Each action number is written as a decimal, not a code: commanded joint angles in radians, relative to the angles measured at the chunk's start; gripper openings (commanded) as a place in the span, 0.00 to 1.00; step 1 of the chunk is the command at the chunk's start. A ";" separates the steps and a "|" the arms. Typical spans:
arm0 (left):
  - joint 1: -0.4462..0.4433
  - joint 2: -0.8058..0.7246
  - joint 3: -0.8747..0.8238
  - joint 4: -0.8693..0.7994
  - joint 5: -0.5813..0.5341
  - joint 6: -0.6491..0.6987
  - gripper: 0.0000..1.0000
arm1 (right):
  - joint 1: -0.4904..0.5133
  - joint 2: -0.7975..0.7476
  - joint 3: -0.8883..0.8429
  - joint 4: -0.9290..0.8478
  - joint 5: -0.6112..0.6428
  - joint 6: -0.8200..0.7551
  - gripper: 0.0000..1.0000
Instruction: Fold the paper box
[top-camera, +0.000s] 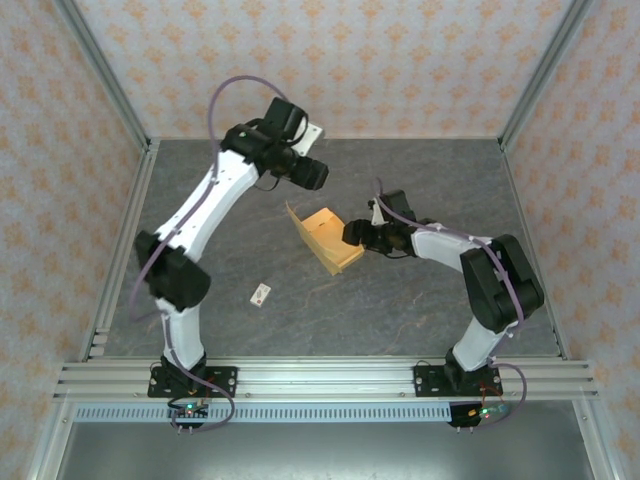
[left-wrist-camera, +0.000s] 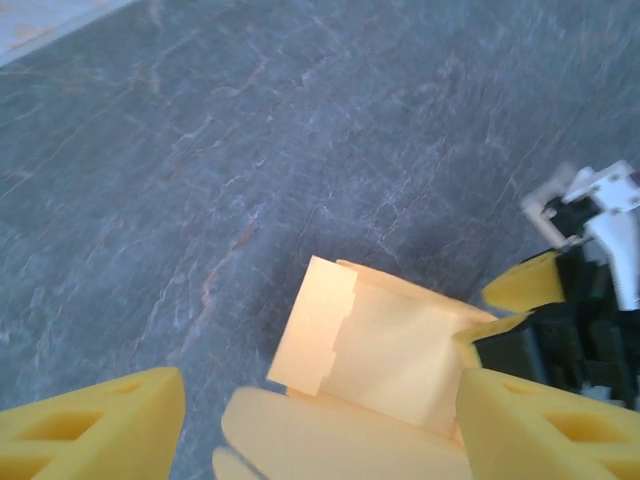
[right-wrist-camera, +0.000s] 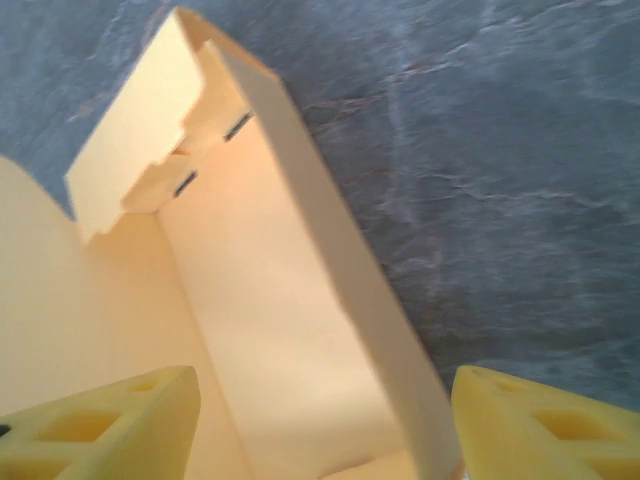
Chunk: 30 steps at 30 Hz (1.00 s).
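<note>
Though a small white tag lies on the grey stone-patterned tabletop, well back from both tools toward the arm bases, its markings are too small to read. The paper box, light orange-tan card partly folded up with its top open, sits on the tabletop between the two tools. It is just below and ahead of the left tool and against the tip of the right tool.

The left tool's yellow fingers stand wide apart with nothing clamped. In its wrist view the box lies under the gap, its near flaps blurred and cut off by the lower edge.

The right tool is also spread wide, one finger over the box's inside and the other outside its long side wall. Whether either touches the card I cannot tell. Two dark slots show beside the stepped end flap.

The left arm reaches far forward, wrist bent down and rightward. The right arm folds at the elbow and stretches left, low.
</note>
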 joint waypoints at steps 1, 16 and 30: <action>0.017 -0.152 -0.170 0.155 -0.058 -0.168 0.72 | 0.027 -0.030 -0.045 0.067 -0.048 0.043 0.67; 0.083 -0.741 -0.857 0.233 -0.310 -0.396 0.77 | 0.237 -0.047 -0.128 0.268 -0.012 0.215 0.60; 0.060 -0.699 -0.864 0.299 0.014 -0.417 0.79 | 0.244 -0.116 -0.017 -0.008 0.174 0.009 0.71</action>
